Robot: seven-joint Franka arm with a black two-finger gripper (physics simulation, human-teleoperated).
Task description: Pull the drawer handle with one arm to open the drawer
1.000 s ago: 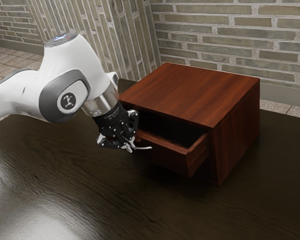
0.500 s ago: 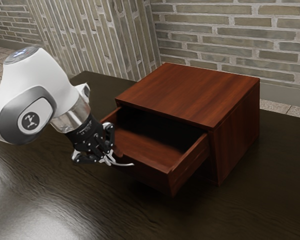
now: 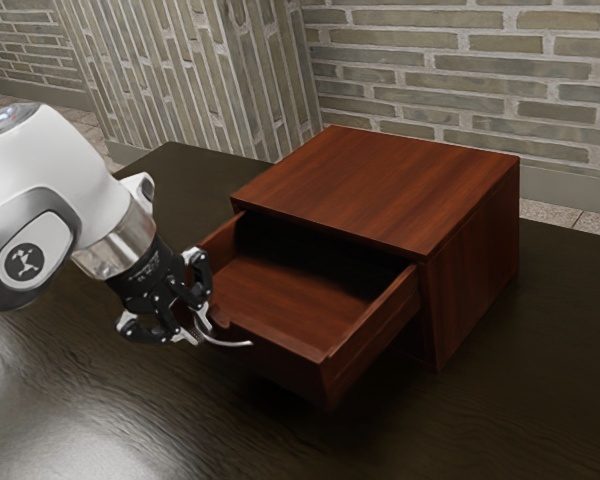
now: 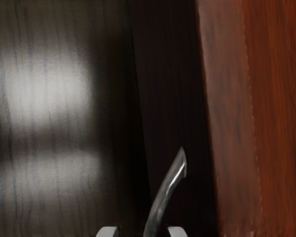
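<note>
Mostly done: drawer [image 3: 300, 310] drawn well out of cabinet [image 3: 380, 185] toward 7 o'clock, inside bare. Perhaps a last short pull left. Gripper [image 3: 185, 325], at drawer's 9 o'clock, seemingly clenched on handle [image 3: 228, 342], though contact hard to confirm. Since half a second ago: drawer further out, arm further back toward 8 o'clock.

It looks like an indoor room, perhaps in a home, though little of it shows. Pale brick walls [image 3: 460, 60] stand behind, a tiled floor [image 3: 570, 215] runs along their foot, and a dark wooden table [image 3: 100, 420] carries a red-brown wooden cabinet [image 3: 380, 185].
</note>
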